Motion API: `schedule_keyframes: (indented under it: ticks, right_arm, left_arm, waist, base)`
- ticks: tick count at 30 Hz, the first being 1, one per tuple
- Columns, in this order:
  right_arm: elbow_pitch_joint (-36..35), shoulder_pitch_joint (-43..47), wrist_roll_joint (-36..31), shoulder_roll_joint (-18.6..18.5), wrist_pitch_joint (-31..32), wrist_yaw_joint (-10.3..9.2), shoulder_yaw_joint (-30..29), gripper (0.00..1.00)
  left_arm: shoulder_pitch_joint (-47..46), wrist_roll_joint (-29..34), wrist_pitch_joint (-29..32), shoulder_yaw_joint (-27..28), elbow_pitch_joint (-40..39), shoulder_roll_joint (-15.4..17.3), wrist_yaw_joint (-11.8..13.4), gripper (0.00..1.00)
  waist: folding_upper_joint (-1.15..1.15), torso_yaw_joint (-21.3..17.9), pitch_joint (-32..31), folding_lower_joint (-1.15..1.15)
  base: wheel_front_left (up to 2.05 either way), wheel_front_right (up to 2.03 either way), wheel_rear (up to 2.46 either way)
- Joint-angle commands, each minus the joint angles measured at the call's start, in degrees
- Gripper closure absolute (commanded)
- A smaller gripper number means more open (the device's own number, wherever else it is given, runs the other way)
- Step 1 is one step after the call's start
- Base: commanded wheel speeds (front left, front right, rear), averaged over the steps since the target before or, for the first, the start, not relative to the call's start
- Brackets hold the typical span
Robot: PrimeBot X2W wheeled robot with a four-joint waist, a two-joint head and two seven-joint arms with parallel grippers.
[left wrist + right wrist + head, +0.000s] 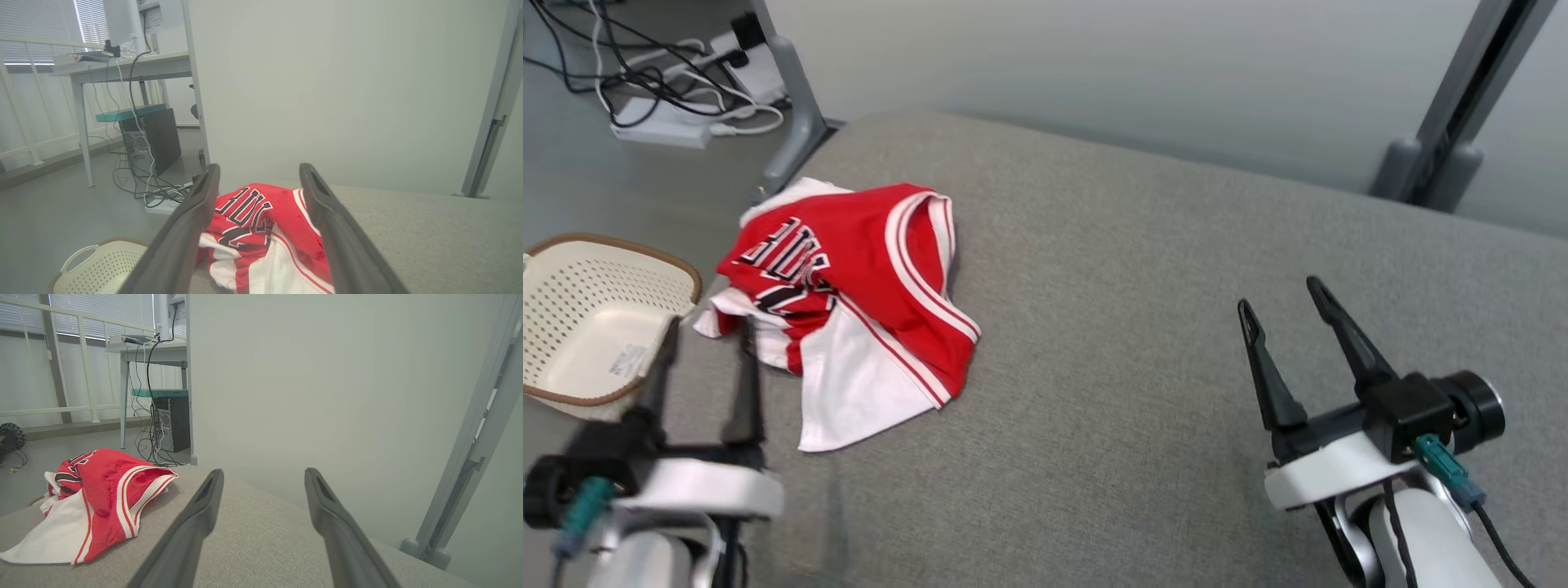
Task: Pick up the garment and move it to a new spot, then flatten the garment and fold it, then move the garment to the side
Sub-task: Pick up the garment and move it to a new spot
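A red and white jersey (849, 302) with black lettering lies crumpled at the left edge of the grey padded surface (1143, 343). It also shows ahead in the left wrist view as the jersey (265, 228) and at the left in the right wrist view as the jersey (98, 494). My left gripper (707, 339) stands open just short of the jersey's near left corner, nothing between its fingers (192, 220). Far to the right, my right gripper (1282, 298) hovers open over bare surface, well apart from the jersey; its fingers (204, 510) hold nothing.
A cream perforated basket (588, 327) with a brown rim stands off the surface's left edge, beside my left gripper. Cables and a power strip (670, 122) lie on the floor at the back left. Grey frame posts (1462, 106) rise behind the surface.
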Motion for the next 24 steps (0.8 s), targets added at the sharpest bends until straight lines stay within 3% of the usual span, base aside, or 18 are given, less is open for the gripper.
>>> schedule_keyframes:
  ticks: [1,7,14,19,24]
  right_arm:
    - [0.0,-2.6,-0.4,-0.4,-0.3,0.01,0.6,0.0]
    - [-0.5,-6.1,-1.9,-0.5,-0.3,0.01,2.4,0.0]
    - [-0.6,-9.4,-4.0,-0.5,-0.3,0.01,3.9,0.0]
    - [-0.7,-10.0,-4.4,-0.4,-0.3,0.0,4.0,0.0]
    - [-0.9,-10.3,-4.8,-0.4,-0.3,0.0,4.2,0.0]
  left_arm:
    - [-4.4,-2.5,1.4,2.0,3.9,1.3,-0.7,0.0]
    - [-13.7,-7.5,7.7,3.9,13.2,4.9,-2.9,0.0]
    - [-24.3,-7.6,12.6,1.9,24.8,9.5,-4.2,0.0]
    - [-30.1,-7.9,14.7,0.7,31.6,10.5,-4.3,0.0]
    - [-34.4,-6.7,16.1,0.1,38.4,11.3,-1.7,0.0]
  waist:
    - [0.0,-3.0,4.8,0.0]
    - [0.0,-5.5,9.2,0.0]
    - [0.0,-8.4,13.8,0.0]
    - [0.0,-9.8,15.5,0.0]
    - [0.0,-10.6,16.5,0.0]
  base:
    - [0.0,0.0,0.0]
    - [0.0,0.0,0.0]
    - [0.0,0.0,0.0]
    - [0.0,0.0,0.0]
    - [0.0,0.0,0.0]
